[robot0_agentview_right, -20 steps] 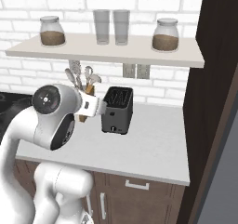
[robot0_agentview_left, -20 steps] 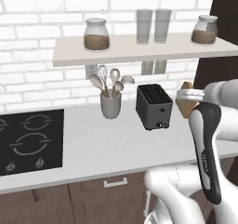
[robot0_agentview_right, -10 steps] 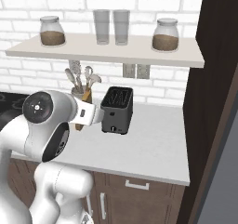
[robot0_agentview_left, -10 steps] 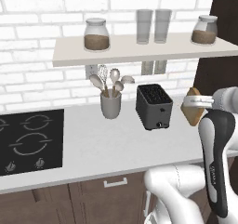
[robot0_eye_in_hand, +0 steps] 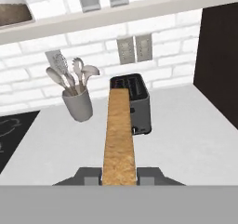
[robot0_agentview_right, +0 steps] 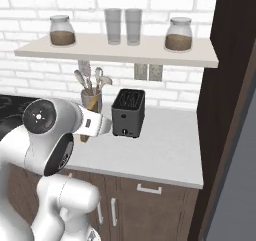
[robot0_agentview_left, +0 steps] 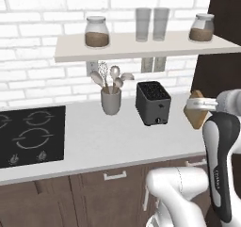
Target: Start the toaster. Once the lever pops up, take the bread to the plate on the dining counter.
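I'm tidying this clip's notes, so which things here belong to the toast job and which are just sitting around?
Job: the bread, held in the gripper; the toaster.
Lying about: utensil cup, cooktop, shelf jars, two glasses.

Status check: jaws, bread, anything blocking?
Gripper jaws shut on bread, lifted clear right of toaster. Toaster slots empty. Utensil cup off to the left, nothing blocking.

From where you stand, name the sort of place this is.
A home kitchen, rendered: a black cooktop set in a white counter, a boxy dark grey toaster, and a grey cup of utensils by a white brick wall.
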